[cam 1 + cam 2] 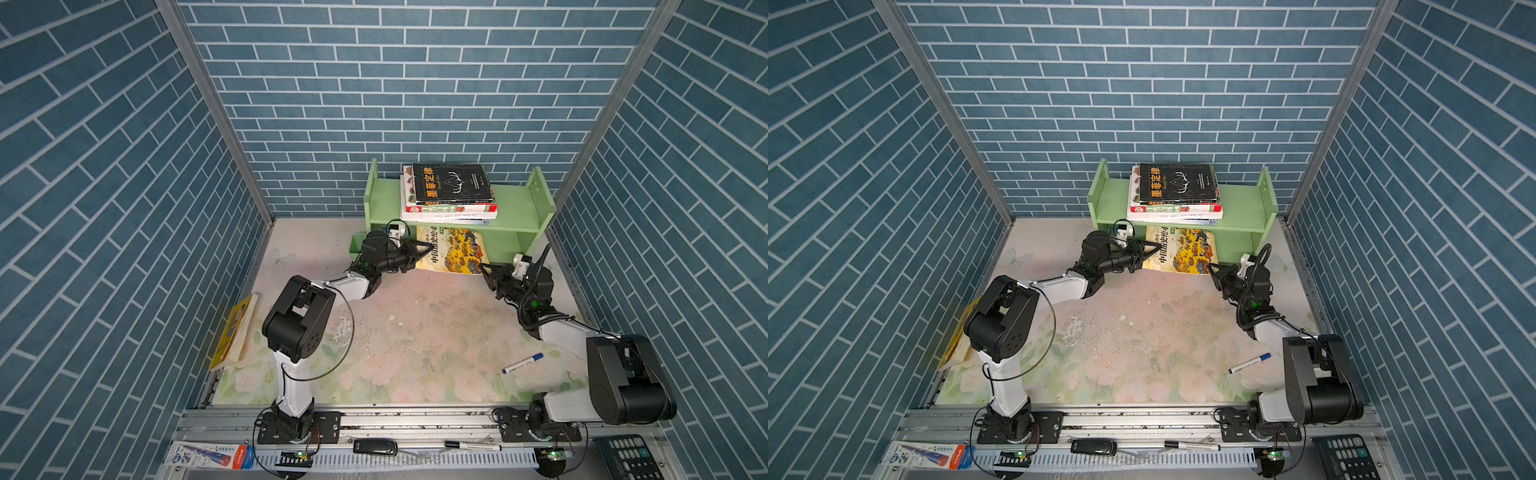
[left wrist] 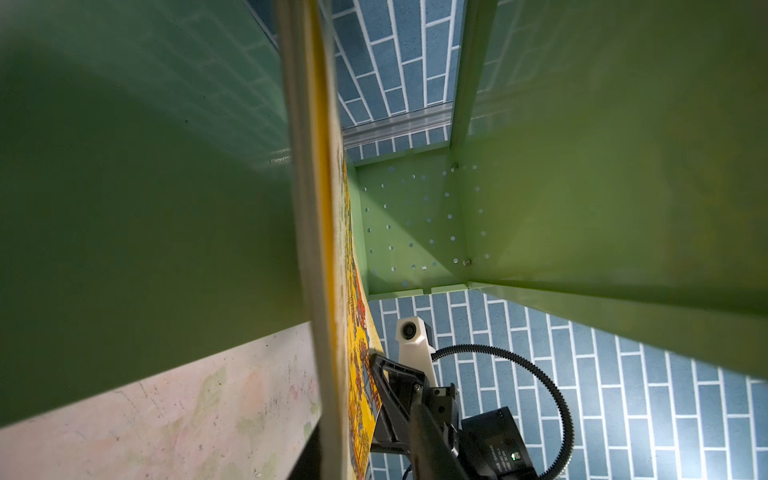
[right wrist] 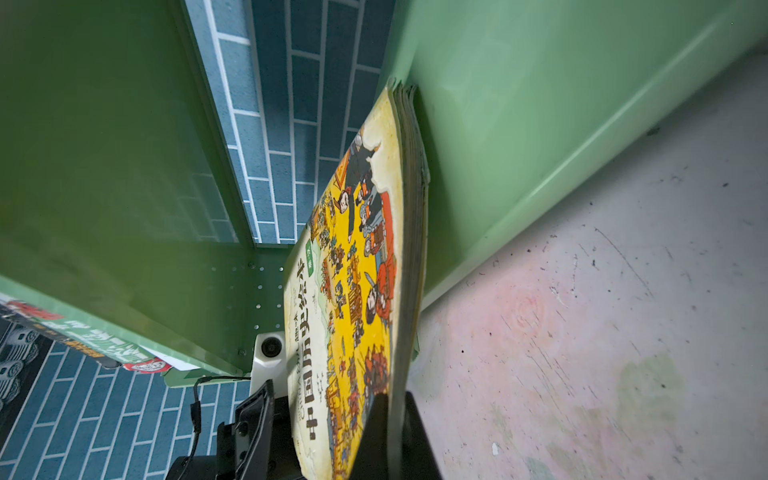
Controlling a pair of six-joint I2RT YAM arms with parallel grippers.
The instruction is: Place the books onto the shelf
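Observation:
The light green shelf [image 1: 515, 203] [image 1: 1241, 203] stands against the back wall. Several books are stacked on its upper tier, the black one [image 1: 453, 183] [image 1: 1177, 182] on top. A yellow illustrated book [image 1: 455, 251] [image 1: 1185, 249] [image 2: 332, 291] [image 3: 353, 270] lies partly inside the lower tier, sticking out at the front. My right gripper [image 1: 487, 270] [image 1: 1214, 269] [image 3: 397, 415] is shut on its front right corner. My left gripper [image 1: 424, 250] [image 1: 1152, 249] [image 2: 365, 449] stands open around its left edge. Another yellow book [image 1: 235, 332] [image 1: 957, 332] leans on the left wall.
A blue-capped marker pen [image 1: 522, 363] [image 1: 1249, 363] lies on the floral mat near the right arm. A small green cup-box [image 1: 356, 243] hangs on the shelf's left side, just behind my left wrist. Brick walls close in on both sides.

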